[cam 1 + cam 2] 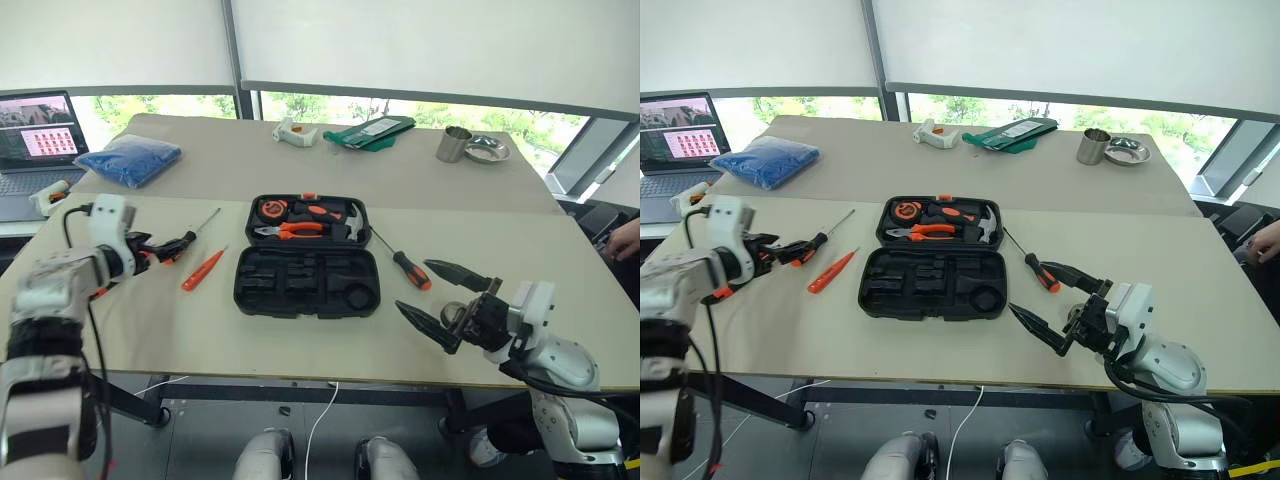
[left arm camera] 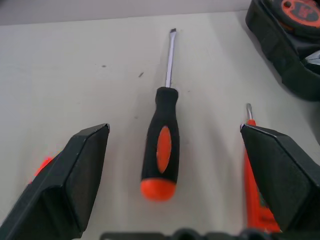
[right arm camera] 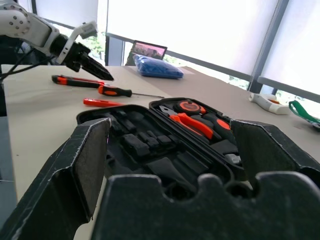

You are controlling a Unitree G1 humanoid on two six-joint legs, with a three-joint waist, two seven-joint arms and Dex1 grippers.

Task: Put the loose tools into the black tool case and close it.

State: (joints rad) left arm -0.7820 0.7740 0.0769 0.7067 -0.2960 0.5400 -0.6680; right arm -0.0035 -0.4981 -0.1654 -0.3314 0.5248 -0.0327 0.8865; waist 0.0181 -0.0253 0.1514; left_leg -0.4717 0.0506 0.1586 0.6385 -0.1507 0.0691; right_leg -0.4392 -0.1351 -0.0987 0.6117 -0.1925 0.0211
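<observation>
The black tool case [image 1: 305,285] lies open mid-table, its near half showing bare moulded slots. The far half holds pliers, a hammer and a tape measure. Left of it lie a black-and-orange screwdriver [image 2: 160,145] and a small all-orange screwdriver [image 1: 203,268]. My left gripper [image 1: 170,248] is open, its fingers on either side of that screwdriver's handle without touching it. An orange-black utility knife [image 3: 70,80] lies just to the left, partly hidden by my left arm. A second black-and-orange screwdriver [image 1: 405,262] lies right of the case. My right gripper [image 1: 411,284] hovers open near it, pointing at the case.
A blue bag [image 1: 130,158] and a laptop [image 1: 35,140] are at the far left. A white tool [image 1: 295,132], green items [image 1: 368,131], a metal cup [image 1: 453,143] and a bowl [image 1: 487,149] stand on the far table. A person's hand [image 1: 625,240] shows at the right edge.
</observation>
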